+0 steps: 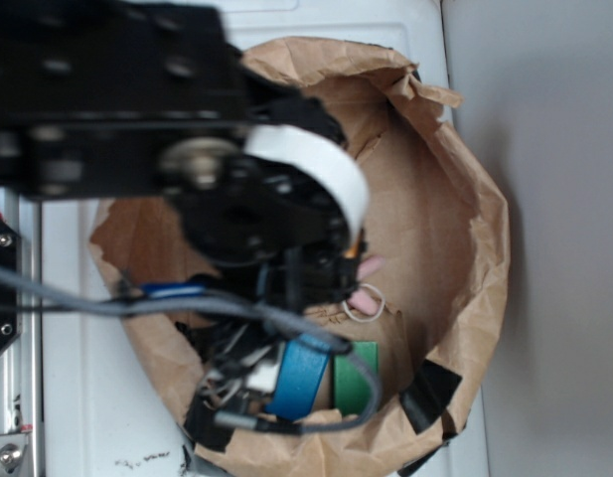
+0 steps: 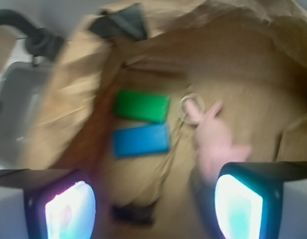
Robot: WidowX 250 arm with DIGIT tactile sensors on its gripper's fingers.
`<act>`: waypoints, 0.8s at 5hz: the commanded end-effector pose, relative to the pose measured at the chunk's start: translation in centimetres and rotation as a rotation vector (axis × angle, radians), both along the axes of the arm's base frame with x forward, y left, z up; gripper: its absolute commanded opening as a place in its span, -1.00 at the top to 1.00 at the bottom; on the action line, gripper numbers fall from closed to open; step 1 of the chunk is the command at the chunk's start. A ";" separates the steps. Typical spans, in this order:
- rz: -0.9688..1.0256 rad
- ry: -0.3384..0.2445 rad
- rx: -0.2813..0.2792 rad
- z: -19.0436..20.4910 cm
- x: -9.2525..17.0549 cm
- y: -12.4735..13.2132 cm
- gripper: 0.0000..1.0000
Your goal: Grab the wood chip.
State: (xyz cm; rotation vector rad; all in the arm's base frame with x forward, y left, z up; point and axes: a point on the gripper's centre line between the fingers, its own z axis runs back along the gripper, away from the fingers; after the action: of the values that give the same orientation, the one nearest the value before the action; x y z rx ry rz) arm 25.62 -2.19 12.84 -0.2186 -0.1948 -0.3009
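Only wrist-visible: wood chip [image 2: 133,213] between claw [image 2: 153,206] fingers.

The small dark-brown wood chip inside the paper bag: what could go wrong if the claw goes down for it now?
1. The open claw has the dark-brown wood chip nearer its left finger, so closing may push it away rather than grip it.
2. The pink plush toy lies against the right finger and may get caught instead.
3. The crumpled brown paper bag rises around the arm; its wall could snag. The wrist view is blurred, so positions are uncertain.

Two blocks [image 2: 141,124] side by side in bag [image 2: 253,55], plush [image 2: 215,142] beside them, wood chip [image 2: 133,213] nearer fingers [image 2: 238,204]
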 end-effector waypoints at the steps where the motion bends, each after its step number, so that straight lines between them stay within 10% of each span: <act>1: -0.004 -0.050 0.005 1.2 0.5 0.2 -1.00; 4: -0.047 -0.128 0.120 -4.8 0.9 2.2 -1.00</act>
State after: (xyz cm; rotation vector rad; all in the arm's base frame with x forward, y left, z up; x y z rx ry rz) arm 25.97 -0.54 6.89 -0.1034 -0.2572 -0.3684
